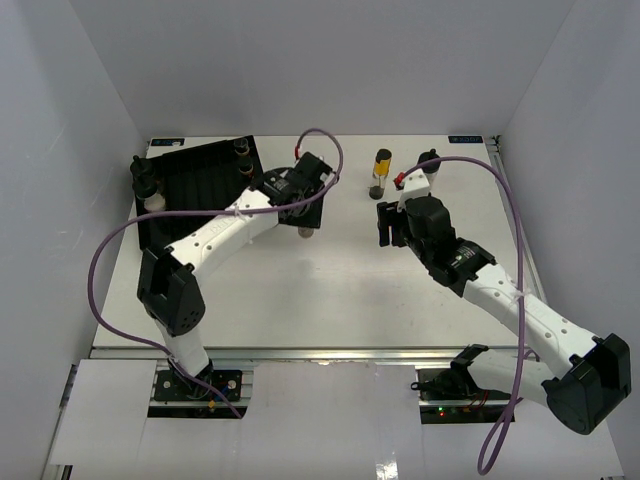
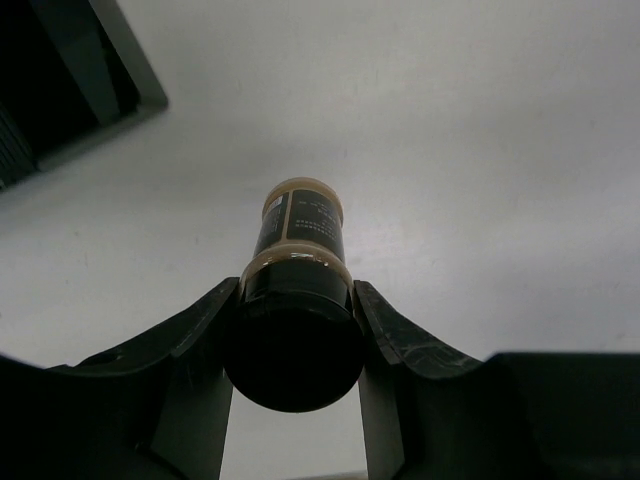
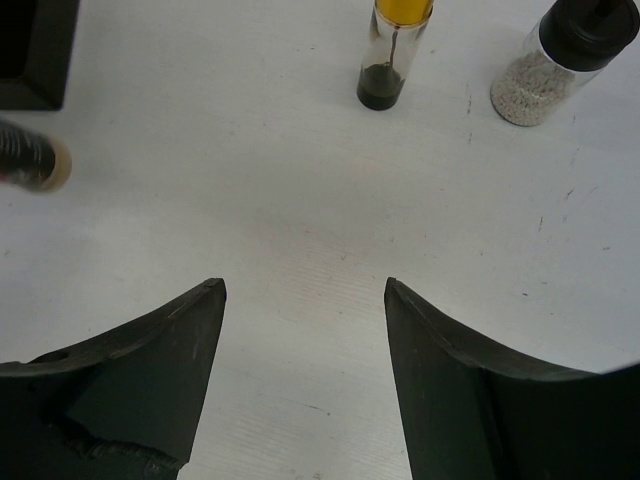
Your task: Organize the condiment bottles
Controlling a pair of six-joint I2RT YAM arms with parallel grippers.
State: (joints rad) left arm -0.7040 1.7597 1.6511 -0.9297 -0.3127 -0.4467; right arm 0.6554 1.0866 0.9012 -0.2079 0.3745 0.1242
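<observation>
Black-capped jar pinched just below its cap by the left pincer, close beside the black tray, right pincer spread and empty: gripped so near one end, it could pivot and slip free.

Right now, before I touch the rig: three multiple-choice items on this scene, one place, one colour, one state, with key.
1. The slim bottle with the yellow band is:
A upright on the table, ahead of the right gripper
B inside a box
C on a shelf

2. The cap of the jar in the left gripper is:
A red
B black
C white

3. The right gripper is:
A shut on the slim bottle
B shut on the jar
C open and empty

Key:
1 A: the right wrist view shows it standing on bare table beyond the fingers.
2 B: the left wrist view shows a black cap clamped between the fingers.
3 C: its fingers stand apart with only table between them.
</observation>
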